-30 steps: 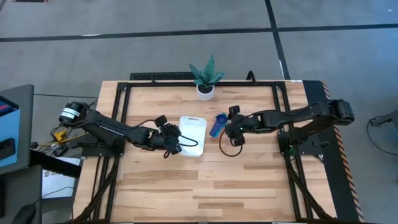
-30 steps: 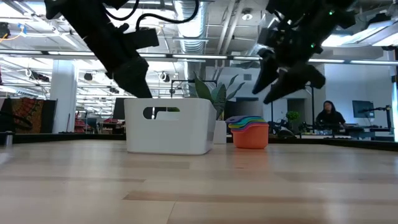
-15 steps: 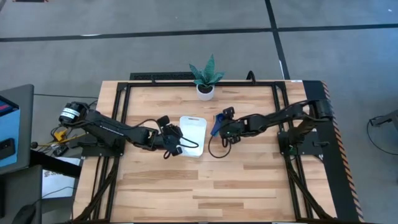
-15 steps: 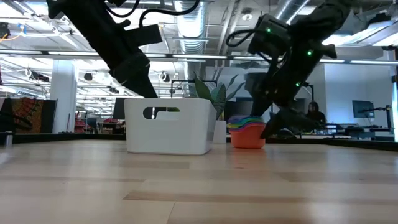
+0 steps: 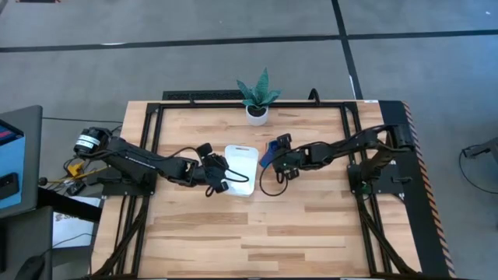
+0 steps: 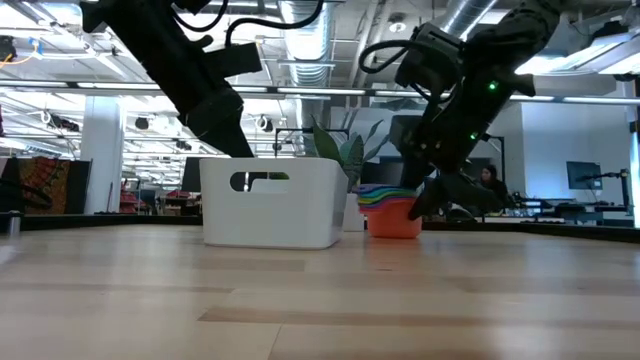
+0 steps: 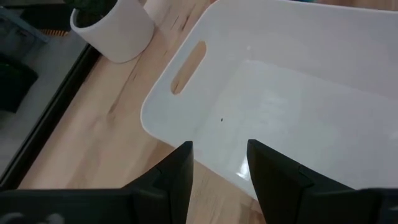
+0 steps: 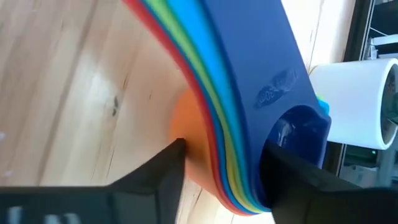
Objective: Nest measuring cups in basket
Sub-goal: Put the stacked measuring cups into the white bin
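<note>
Since one second ago the right gripper [image 5: 274, 161] has come from a higher and more outer position down to the measuring cups [image 6: 392, 208], and the stack has shifted a little toward the basket [image 5: 242, 169]. On the other side almost nothing has changed.

Beginning from the left: the left gripper [image 5: 225, 174] hangs at the left wall of the basket. Its two fingers [image 7: 177, 174] stand apart, with the near rim of the basket between and just in front of them, but they do not clamp it in the wrist view. Beyond these fingers the white inside of the basket shows, then the slot handle in its wall, and further off a white plant pot [image 7: 113, 29].

To the right of the basket the cups sit nested in one stack on the wooden table [image 5: 311, 225], orange at the bottom and dark blue on top. The right gripper is low at this stack. Its fingers [image 8: 160, 171] are apart, with the stacked cup walls lying between them. I cannot tell if the pads already press the walls. Past these fingertips, the plant pot stands behind the stack.
</note>
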Robot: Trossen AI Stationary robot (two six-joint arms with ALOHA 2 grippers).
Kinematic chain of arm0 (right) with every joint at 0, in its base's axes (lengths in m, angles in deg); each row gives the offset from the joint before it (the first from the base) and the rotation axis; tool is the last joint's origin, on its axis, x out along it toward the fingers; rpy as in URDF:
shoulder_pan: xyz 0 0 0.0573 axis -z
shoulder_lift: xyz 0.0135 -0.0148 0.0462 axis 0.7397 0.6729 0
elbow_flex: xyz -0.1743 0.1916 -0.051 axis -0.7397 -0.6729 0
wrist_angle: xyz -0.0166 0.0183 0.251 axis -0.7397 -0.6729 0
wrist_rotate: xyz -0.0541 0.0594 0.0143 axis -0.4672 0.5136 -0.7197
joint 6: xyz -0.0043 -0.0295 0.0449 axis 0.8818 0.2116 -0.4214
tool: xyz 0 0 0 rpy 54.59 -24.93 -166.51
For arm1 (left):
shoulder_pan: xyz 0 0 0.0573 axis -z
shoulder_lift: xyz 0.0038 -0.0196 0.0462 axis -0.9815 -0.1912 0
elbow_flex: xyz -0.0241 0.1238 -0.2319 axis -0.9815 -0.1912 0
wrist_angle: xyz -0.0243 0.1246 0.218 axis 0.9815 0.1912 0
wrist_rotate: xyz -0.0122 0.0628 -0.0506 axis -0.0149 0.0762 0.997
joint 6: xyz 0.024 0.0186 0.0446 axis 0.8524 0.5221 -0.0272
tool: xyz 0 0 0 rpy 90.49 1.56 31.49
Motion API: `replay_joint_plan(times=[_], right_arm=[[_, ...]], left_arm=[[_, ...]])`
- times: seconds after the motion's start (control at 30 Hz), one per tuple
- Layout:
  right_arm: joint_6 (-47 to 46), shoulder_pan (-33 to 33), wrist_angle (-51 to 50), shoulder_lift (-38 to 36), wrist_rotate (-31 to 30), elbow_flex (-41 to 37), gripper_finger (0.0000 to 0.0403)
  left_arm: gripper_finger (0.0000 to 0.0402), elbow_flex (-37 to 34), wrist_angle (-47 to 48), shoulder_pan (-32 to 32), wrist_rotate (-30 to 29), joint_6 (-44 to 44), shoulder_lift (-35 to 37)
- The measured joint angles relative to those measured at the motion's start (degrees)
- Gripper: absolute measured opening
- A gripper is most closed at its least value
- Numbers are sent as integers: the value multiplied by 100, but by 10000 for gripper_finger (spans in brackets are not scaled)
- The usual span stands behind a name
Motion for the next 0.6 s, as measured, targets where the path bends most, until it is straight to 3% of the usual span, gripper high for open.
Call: replay_joint_plan(times=[0.33,0.6], right_arm=[[-35,189,31,-17,303,17,77],[3,195,-362,0,353,209,80]], left_arm=[[141,0,5,0,1,-44,0],[141,0,7,0,1,-78,0]])
